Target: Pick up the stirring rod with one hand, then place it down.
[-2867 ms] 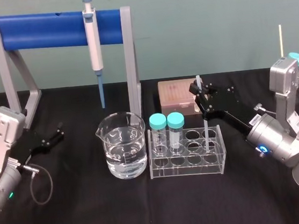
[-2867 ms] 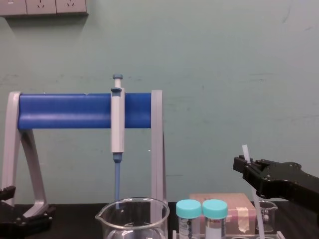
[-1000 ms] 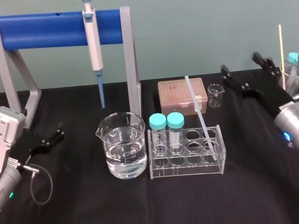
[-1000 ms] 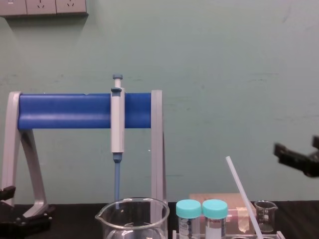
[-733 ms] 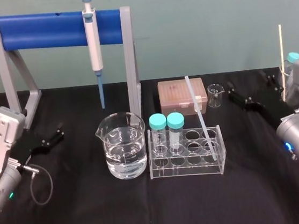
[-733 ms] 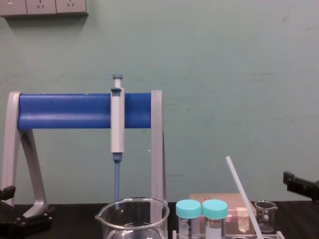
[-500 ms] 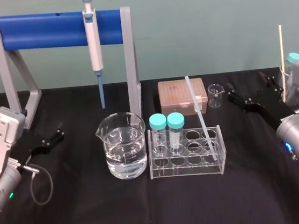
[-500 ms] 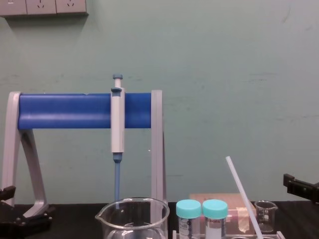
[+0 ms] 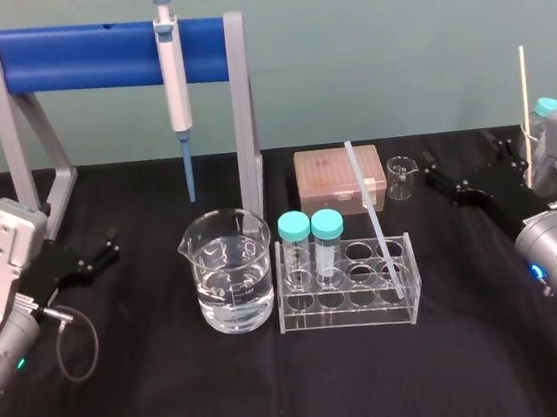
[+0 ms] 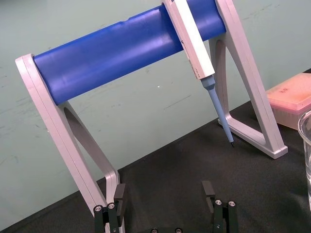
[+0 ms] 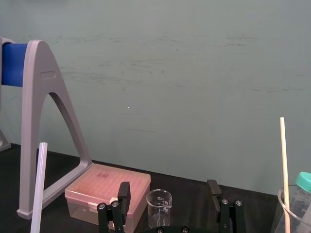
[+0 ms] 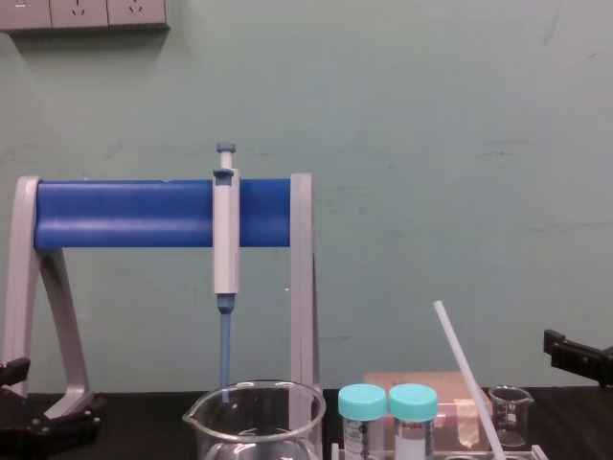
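The stirring rod (image 9: 372,213) is a thin translucent white stick, leaning tilted in the clear test tube rack (image 9: 347,319) with its upper end toward the back. It also rises at the lower right of the chest view (image 12: 466,374) and stands at the edge of the right wrist view (image 11: 38,189). My right gripper (image 9: 463,162) hangs open to the right of the rod, well apart from it, nothing between its fingers (image 11: 124,194). My left gripper (image 9: 102,251) rests open at the far left by the stand's foot, its jaws empty in the left wrist view (image 10: 164,190).
A grey-and-blue pipette (image 9: 174,79) hangs on the blue-barred stand (image 9: 80,55). A beaker of water (image 9: 231,274) stands left of the rack, which holds two teal-capped tubes (image 9: 313,245). Behind it are a pink tip box (image 9: 330,177) and a small beaker (image 9: 402,176).
The right gripper let go of the rod, which now leans in the rack, and drew back to the right and down. In the last half second nothing moves.
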### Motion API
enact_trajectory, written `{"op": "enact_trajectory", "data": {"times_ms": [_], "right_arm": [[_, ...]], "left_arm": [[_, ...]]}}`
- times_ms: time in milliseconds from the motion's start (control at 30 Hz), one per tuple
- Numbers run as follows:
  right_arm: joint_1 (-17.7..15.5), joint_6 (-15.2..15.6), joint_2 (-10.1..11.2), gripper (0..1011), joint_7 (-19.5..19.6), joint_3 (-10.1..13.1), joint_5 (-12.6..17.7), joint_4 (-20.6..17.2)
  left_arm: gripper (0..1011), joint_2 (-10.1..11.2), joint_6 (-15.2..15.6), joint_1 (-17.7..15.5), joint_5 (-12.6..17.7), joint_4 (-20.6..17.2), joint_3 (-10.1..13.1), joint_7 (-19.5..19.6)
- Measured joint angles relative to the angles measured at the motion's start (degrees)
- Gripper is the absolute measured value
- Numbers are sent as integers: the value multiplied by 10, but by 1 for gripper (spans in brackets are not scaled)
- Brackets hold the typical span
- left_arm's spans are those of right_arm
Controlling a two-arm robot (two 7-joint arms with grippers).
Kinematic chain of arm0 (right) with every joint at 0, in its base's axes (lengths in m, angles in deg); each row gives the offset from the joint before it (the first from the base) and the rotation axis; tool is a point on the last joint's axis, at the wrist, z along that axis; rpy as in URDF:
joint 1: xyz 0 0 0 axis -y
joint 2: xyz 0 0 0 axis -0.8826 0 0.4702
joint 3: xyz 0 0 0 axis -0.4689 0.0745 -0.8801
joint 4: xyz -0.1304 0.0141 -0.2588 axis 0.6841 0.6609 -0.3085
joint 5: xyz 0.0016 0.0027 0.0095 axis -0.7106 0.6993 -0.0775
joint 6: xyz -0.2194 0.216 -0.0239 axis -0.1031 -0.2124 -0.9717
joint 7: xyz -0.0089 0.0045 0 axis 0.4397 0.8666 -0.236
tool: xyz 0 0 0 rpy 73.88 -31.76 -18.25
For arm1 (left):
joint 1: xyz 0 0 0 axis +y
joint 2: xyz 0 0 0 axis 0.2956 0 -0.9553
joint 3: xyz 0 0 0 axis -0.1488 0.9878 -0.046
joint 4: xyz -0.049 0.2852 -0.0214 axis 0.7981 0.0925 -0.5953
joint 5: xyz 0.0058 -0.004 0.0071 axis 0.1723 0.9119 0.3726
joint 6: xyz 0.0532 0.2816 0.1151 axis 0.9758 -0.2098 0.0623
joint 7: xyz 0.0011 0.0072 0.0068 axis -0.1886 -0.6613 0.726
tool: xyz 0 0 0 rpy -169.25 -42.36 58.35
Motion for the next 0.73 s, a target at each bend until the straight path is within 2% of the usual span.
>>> {"op": "enact_trajectory", "data": {"times_ms": [733], "right_arm": [[0,-2,1,1003,0,0,1,-1]], "left_arm": [[1000,0,0,0,0,0,0,0]]}}
